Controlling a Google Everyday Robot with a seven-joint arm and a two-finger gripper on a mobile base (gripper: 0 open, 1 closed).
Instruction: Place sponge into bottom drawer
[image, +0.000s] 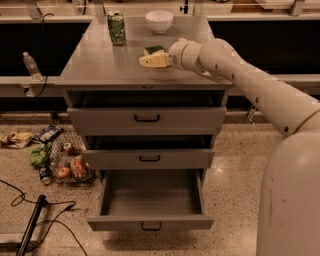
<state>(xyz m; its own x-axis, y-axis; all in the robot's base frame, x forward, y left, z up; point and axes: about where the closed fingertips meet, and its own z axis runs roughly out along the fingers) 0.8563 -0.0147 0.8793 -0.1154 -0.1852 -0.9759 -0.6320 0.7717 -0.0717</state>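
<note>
The sponge (153, 50), dark green side up, lies on the grey cabinet top (100, 65) near its middle. My gripper (150, 61), cream-coloured, reaches in from the right and sits low over the cabinet top, right at the sponge's front edge and partly covering it. The bottom drawer (150, 223) is pulled far out and its inside is bare. Whether the gripper touches the sponge is not visible.
A green soda can (117, 28) and a white bowl (159, 21) stand at the back of the cabinet top. The two upper drawers (147, 119) are slightly ajar. A wire basket with litter (65, 167), cables and a black pole (30, 230) lie on the floor at left.
</note>
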